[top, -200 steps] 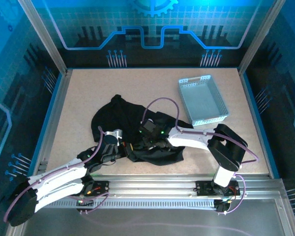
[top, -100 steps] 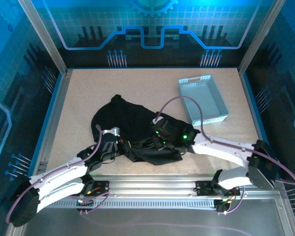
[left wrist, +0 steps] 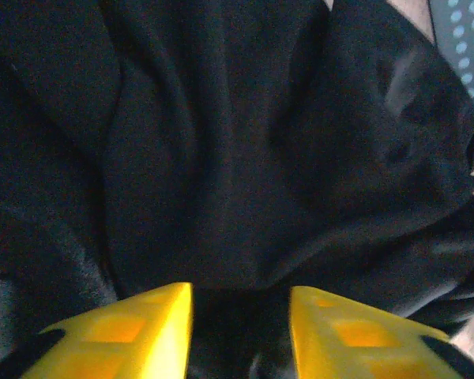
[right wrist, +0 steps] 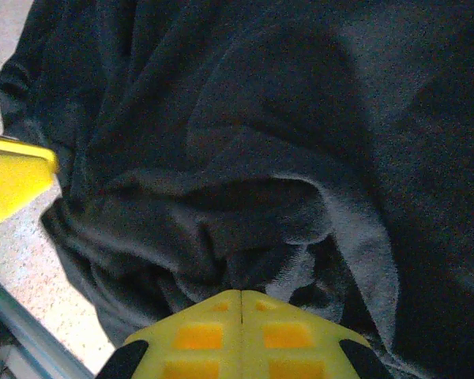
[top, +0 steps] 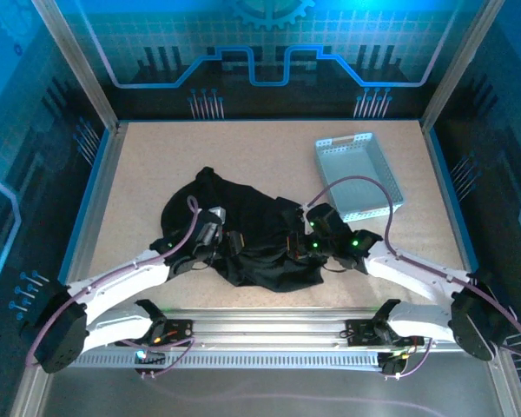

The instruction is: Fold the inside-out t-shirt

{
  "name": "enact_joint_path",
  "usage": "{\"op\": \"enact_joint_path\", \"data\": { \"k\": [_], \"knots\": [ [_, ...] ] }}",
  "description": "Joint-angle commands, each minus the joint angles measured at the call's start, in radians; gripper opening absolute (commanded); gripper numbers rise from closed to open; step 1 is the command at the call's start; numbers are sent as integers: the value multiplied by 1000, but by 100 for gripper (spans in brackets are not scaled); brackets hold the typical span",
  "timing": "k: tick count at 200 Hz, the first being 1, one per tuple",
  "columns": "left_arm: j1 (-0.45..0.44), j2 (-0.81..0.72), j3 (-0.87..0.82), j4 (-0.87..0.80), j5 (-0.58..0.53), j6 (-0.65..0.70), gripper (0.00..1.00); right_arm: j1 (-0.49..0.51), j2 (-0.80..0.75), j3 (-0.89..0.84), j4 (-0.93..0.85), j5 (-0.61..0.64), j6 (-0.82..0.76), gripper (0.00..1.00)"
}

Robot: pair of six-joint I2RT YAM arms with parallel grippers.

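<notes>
Two robot arms are reaching into the inside-out t-shirt (top: 243, 213), which is lying crumpled in the middle of the table (top: 156, 156), just left of the grey tray (top: 358, 174). The left gripper (left wrist: 241, 304) is holding its jaws spread over black cloth, while the right gripper (right wrist: 241, 308) is pressing its jaws together at a bunched fold.

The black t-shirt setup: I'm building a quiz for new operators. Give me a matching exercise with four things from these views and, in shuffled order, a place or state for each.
Things:
1. black t-shirt
2. grey perforated tray
3. left gripper
4. right gripper

Places or states:
A. jaws shut, pinching the cloth
B. crumpled in the middle
C. jaws apart over the cloth
D. empty, at the far right

Pairs: 1-B, 2-D, 3-C, 4-A
</notes>
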Motion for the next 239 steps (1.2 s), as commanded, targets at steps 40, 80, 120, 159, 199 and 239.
{"op": "enact_joint_path", "data": {
  "k": [40,80,120,159,199,239],
  "knots": [
    [-266,96,301,-411,-204,172,51,43,17,43,61,-7,14,0],
    [-364,254,356,-463,-251,160,38,54,17,70,47,9,5,0],
    [-363,315,355,-458,-341,126,40,59,9,85,32,8,-4,0],
    [-298,335,327,-380,-291,95,37,74,0,72,30,14,-9,0],
    [-297,365,334,-367,-245,112,34,75,-12,59,26,43,-6,0],
    [-345,318,332,-404,-287,104,40,73,18,74,24,51,-4,0]
  ]
}}
